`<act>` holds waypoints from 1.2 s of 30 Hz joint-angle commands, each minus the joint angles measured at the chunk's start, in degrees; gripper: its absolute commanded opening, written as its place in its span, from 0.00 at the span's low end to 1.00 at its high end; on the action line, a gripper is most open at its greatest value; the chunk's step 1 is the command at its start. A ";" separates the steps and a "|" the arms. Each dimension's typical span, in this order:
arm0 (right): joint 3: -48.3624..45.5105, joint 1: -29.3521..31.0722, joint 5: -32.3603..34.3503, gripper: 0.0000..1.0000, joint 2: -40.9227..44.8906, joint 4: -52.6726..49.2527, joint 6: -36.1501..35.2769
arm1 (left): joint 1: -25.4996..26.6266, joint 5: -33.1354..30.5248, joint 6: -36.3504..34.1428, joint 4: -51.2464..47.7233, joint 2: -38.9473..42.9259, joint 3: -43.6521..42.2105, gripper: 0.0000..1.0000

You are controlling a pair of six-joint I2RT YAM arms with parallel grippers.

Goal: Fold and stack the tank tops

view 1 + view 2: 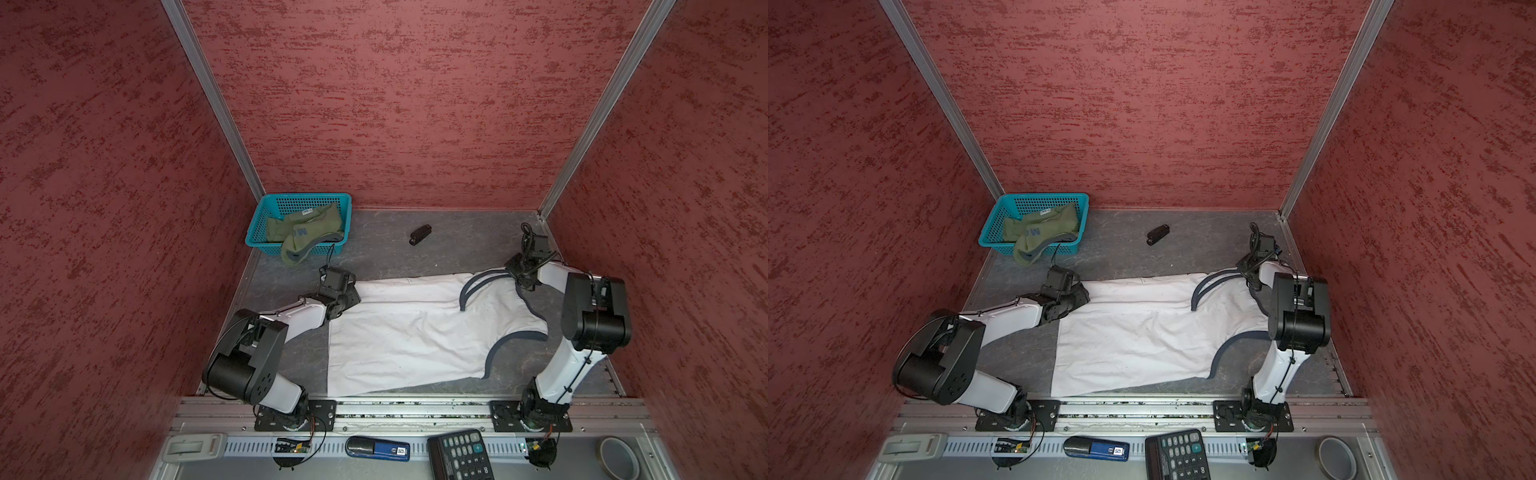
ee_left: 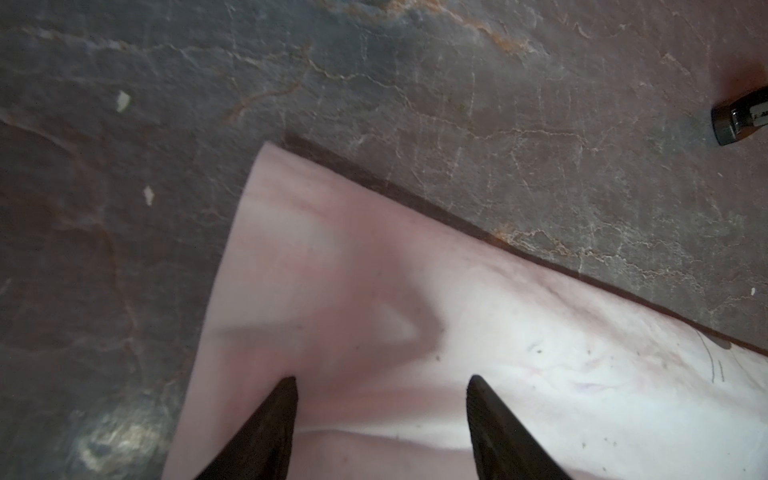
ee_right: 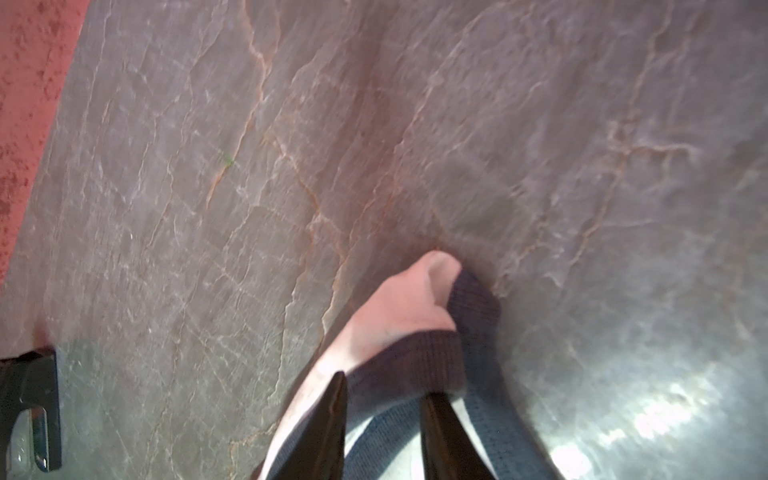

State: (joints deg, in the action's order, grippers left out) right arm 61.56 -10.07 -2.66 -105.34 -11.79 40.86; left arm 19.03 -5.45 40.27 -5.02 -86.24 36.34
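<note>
The white tank top (image 1: 415, 332) (image 1: 1142, 332) lies spread on the grey table, hem to the left and dark-trimmed straps to the right. My left gripper (image 1: 355, 296) (image 1: 1085, 296) (image 2: 382, 380) is open, with both fingertips over the cloth just inside the far hem corner. At the far right, my right gripper (image 1: 518, 277) (image 1: 1250, 277) (image 3: 385, 384) is closing on a shoulder strap (image 3: 399, 307), and the bunched trim (image 3: 473, 299) sticks out past the fingers. The olive green tank top (image 1: 303, 232) (image 1: 1038, 232) lies crumpled in a basket, with one part hanging over the front wall.
The blue basket (image 1: 307, 196) (image 1: 1042, 195) stands in the far left corner. A small black stapler (image 1: 420, 235) (image 1: 1158, 235) (image 2: 744, 116) lies behind the white cloth. On the front ledge are a calculator (image 1: 459, 455), a blue stapler (image 1: 378, 448) and a tape roll (image 1: 619, 457). Red walls enclose three sides.
</note>
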 commanded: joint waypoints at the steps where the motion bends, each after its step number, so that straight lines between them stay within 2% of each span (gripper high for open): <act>1: 1.85 -0.83 3.56 0.25 -0.49 0.82 -0.24 | -0.24 -0.35 0.86 -7.90 -3.01 -2.84 0.66; 8: -0.73 -1.56 4.15 0.08 1.15 2.01 -0.56 | -0.24 -0.44 1.09 -8.00 -3.40 -2.59 0.66; 11: -2.32 -2.50 3.84 0.06 2.83 3.07 -1.07 | -0.23 -0.37 1.05 -8.01 -3.47 -2.56 0.66; 14: -2.29 -4.67 0.55 0.02 2.42 4.18 -1.22 | -0.25 -0.35 0.97 -8.01 -3.66 -2.45 0.66; 21: -2.81 -5.44 -2.52 0.02 0.32 7.47 -1.27 | -0.13 -0.30 0.99 -8.05 -3.51 -2.59 0.66; 36: 1.76 -7.82 -0.30 0.07 -5.01 4.28 0.19 | -0.11 -0.17 0.84 -7.99 -2.36 -3.31 0.68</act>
State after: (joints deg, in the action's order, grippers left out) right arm 60.97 -16.08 -5.78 -108.38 -5.96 40.07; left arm 19.25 -5.54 40.27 -4.89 -86.24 36.32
